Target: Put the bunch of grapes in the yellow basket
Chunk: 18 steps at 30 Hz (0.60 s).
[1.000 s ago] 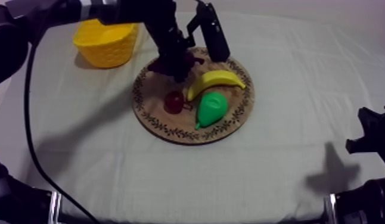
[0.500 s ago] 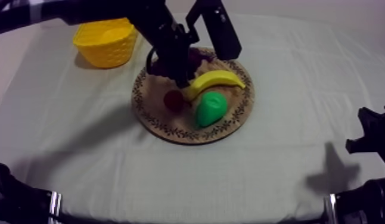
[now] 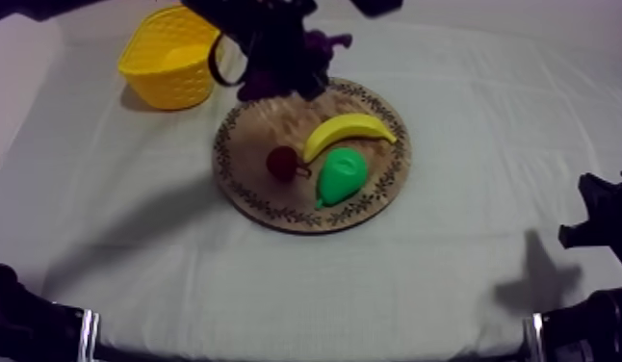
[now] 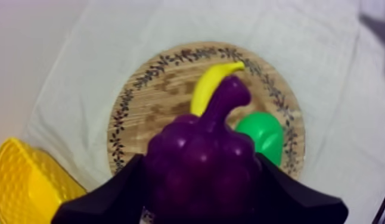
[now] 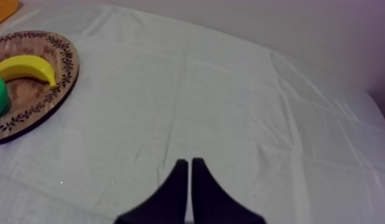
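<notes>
My left gripper (image 3: 281,72) is shut on the purple bunch of grapes (image 3: 310,58) and holds it in the air over the far edge of the round wooden board (image 3: 247,188). In the left wrist view the grapes (image 4: 201,161) sit between the black fingers (image 4: 105,199), above the board (image 4: 153,95). The yellow basket (image 3: 170,67) stands at the far left, a short way from the grapes; its rim (image 4: 16,179) shows beside the left gripper. My right gripper (image 5: 189,170) rests shut low over the bare cloth at the right.
On the board lie a banana (image 3: 349,130), a green pear (image 3: 341,175) and a small red fruit (image 3: 282,163). The banana (image 5: 25,67) and the board's patterned rim (image 5: 58,89) lie far from the right gripper. The right arm (image 3: 599,226) sits at the table's right edge.
The left gripper has risen from the board with the grapes in it and moved toward the far side. The right arm has not moved.
</notes>
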Tool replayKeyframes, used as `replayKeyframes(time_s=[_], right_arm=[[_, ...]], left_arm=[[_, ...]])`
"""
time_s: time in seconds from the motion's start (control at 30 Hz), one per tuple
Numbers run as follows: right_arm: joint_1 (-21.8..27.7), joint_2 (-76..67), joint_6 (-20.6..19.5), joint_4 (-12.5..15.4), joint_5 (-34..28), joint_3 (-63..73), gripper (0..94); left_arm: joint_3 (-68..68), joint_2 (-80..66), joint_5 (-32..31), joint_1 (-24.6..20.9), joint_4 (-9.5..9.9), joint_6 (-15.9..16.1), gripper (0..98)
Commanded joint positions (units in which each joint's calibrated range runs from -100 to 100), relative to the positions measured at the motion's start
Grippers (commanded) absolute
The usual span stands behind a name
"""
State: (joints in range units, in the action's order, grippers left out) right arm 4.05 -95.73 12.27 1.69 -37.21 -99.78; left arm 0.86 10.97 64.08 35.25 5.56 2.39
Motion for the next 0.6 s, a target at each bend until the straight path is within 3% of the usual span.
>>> replayKeyframes(time_s=[0.0, 0.23, 0.57], right_arm=[[0.01, -0.02, 0.01, -0.01, 0.04, 0.01, 0.5], [0.01, -0.02, 0.01, -0.01, 0.04, 0.01, 0.5], [0.01, -0.02, 0.01, -0.01, 0.04, 0.01, 0.5]], left_arm=[[-1.54, -0.34, 0.61, -0.51, -0.07, -1.87, 33.7], [-3.34, -1.67, 2.68, -4.29, -0.77, -5.49, 34.1], [-0.14, -1.86, 3.85, -12.84, -3.03, -6.50, 35.7]])
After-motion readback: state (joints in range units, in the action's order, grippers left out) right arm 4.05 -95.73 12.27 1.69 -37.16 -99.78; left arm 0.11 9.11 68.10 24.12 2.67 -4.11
